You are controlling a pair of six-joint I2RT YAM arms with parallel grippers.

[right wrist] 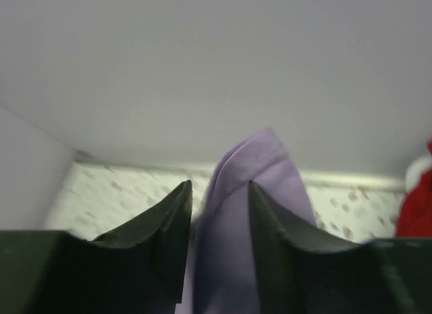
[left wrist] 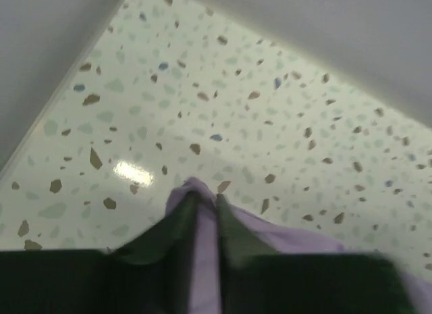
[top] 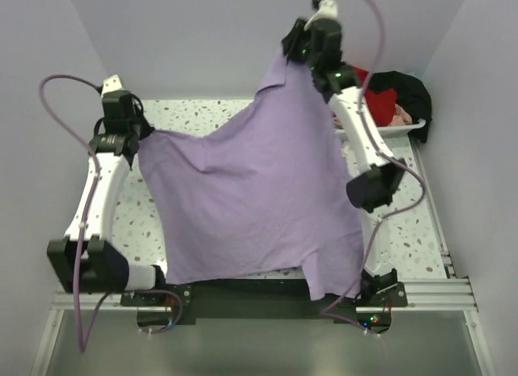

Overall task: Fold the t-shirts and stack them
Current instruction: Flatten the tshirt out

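Purple t-shirt (top: 251,198) hangs spread out in the middle of the frame, above the tabletop (top: 202,113). Left tool (top: 144,135) pinches one corner at the left; right tool (top: 296,56) pinches another at the top. A loose pinch could let a corner slip, and the shirt would drop in a heap.

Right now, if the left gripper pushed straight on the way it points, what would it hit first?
Apart from the lavender t-shirt pinched in it, the left gripper would probably meet the speckled tabletop, short of the walls; depth is hard to judge.
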